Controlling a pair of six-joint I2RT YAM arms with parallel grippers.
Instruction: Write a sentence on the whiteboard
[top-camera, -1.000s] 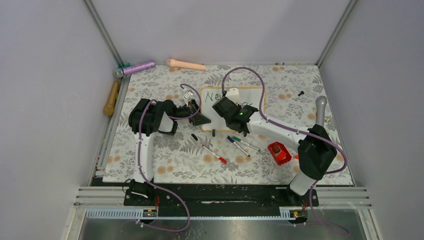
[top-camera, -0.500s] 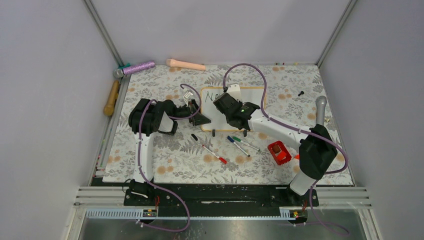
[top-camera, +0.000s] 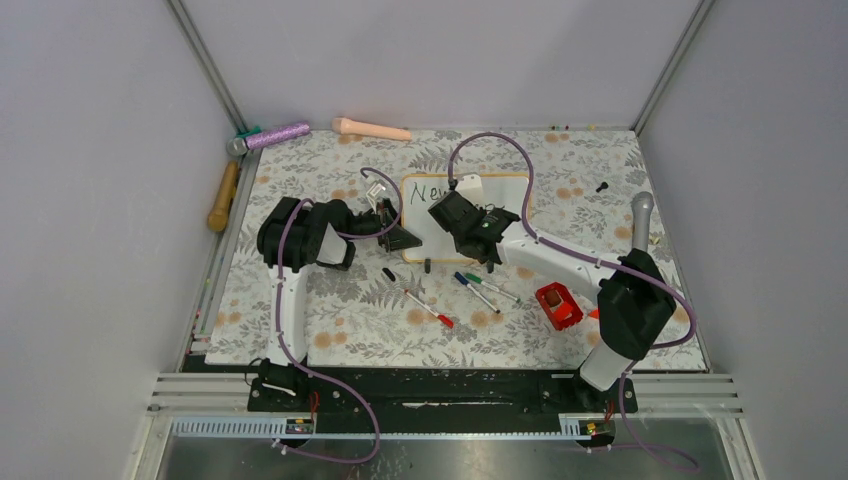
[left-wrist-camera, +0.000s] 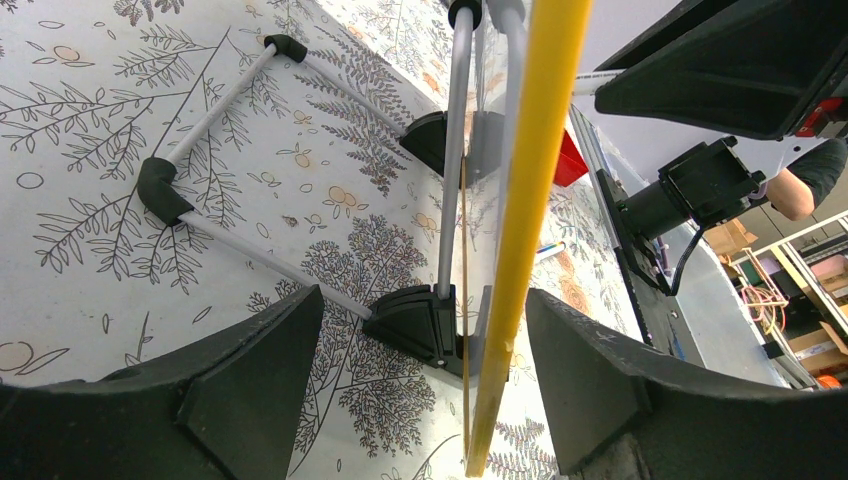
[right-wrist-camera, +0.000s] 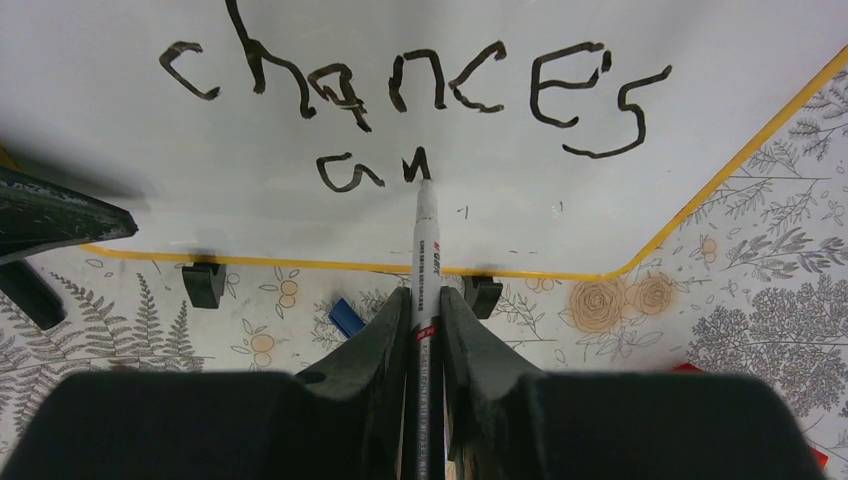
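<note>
Near edge of the bench (top-camera: 340, 335), loose stuff first: a red-capped pen (top-camera: 429, 308), blue and green pens (top-camera: 483, 289) side by side, a black cap (top-camera: 388, 273), and a red box (top-camera: 557, 305) off to the right.

Past them, mid-bench, the whiteboard (top-camera: 503, 192) is propped up. In the top view the right arm covers most of its face and only "New" can be read.

The right wrist view gives the rest. The sentence (right-wrist-camera: 400, 85) shows "chances" with "an" started beneath. The right end effector (right-wrist-camera: 425, 320) is pinched tight on a marker (right-wrist-camera: 425, 240), tip touching the board at the "n". Two black feet (right-wrist-camera: 205, 283) sit under the frame.

The left wrist view sees the board edge-on. The left end effector (left-wrist-camera: 422, 300) is spread wide with the yellow frame edge between its fingers and a gap on both sides — gripping nothing. A grey rod stand (left-wrist-camera: 230, 95) shows behind the board, hidden from above.

Far side: a wooden handle (top-camera: 222, 196) at the left wall, a purple glitter cylinder (top-camera: 277, 134), a peach cylinder (top-camera: 371, 129), and a grey cylinder (top-camera: 641, 218) far right.
</note>
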